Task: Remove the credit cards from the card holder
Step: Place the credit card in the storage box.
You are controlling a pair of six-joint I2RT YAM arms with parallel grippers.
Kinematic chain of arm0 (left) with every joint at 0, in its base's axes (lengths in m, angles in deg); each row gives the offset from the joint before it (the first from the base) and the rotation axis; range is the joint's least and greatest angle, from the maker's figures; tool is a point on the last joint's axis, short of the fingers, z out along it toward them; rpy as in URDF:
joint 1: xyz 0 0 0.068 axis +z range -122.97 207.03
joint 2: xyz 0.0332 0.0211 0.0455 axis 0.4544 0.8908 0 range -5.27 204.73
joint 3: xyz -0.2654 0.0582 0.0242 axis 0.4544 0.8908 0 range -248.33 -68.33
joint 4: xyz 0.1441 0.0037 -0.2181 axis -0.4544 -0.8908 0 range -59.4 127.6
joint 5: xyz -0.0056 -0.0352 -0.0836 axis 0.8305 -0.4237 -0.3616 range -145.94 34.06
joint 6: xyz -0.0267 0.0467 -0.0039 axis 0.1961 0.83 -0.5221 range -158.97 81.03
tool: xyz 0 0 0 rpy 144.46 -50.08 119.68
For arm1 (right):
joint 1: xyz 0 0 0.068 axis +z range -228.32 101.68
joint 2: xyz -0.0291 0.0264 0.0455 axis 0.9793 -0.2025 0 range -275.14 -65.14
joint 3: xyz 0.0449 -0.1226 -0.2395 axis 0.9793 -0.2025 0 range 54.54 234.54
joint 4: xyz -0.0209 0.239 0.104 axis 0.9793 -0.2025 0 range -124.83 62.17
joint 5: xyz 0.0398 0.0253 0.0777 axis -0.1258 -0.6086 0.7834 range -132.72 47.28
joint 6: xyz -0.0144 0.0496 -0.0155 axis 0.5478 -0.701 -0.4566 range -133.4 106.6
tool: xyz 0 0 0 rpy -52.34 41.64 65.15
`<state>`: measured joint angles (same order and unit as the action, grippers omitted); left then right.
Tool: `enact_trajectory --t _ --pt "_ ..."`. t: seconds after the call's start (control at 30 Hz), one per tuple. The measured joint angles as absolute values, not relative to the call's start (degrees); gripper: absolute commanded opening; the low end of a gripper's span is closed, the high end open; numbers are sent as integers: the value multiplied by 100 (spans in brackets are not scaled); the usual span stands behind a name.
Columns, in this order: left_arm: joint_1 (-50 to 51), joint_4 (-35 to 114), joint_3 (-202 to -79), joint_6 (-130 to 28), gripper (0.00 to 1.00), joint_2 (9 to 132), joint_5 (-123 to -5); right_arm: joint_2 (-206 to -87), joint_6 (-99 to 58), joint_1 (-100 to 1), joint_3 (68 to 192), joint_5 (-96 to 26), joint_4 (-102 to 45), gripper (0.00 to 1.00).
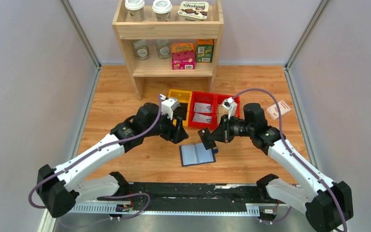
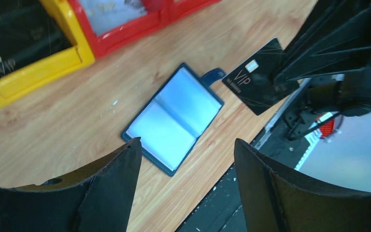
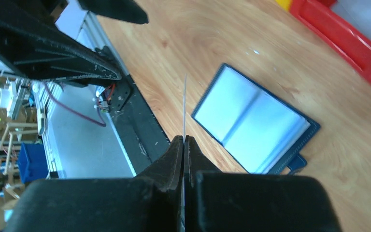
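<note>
The navy card holder [image 1: 197,154] lies open on the wooden table, pale blue sleeves up; it shows too in the left wrist view [image 2: 174,118] and the right wrist view [image 3: 253,120]. My right gripper [image 1: 212,137] is shut on a black credit card [image 1: 205,138] marked VIP [image 2: 260,76], held above the table just right of the holder. In the right wrist view the card is edge-on [image 3: 184,104] between the fingers [image 3: 171,159]. My left gripper [image 1: 179,131] is open and empty, above and behind the holder, with its fingers [image 2: 121,174] wide apart. Another black card [image 2: 17,41] lies in the yellow bin.
A yellow bin [image 1: 179,104] and red bins [image 1: 212,108] with pale cards stand behind the holder. A wooden shelf [image 1: 169,43] with cups and boxes is at the back. A white-and-red box [image 1: 278,109] lies at the right. A black rail [image 1: 183,191] runs along the near edge.
</note>
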<state>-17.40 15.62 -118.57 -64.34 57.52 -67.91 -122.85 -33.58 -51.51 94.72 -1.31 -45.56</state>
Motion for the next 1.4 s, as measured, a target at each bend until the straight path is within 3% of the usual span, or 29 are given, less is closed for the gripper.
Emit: enact_trajectory --t 0.43,0.63,0.73,1.17,1.4 --pt "-1657 2076 -12301 -5760 64 5295 -8828 -12003 -2571 -4917 10041 1355 -4587 6" --pt "-1659 2109 -12336 -5725 55 5588 -9481 -11979 -2438 -4793 10047 1679 -4587 6" --pt "-1659 2141 -12336 -5730 54 5710 -9739 -11979 -2385 -4729 10047 1777 -4587 1" --pt "-1659 2386 -12277 -5824 50 6027 -10214 -11993 -2307 -4683 10080 1779 -4504 0" --pt "-1659 2644 -11916 -5924 38 6027 -10340 -11990 -2423 -4683 10056 1775 -4189 0"
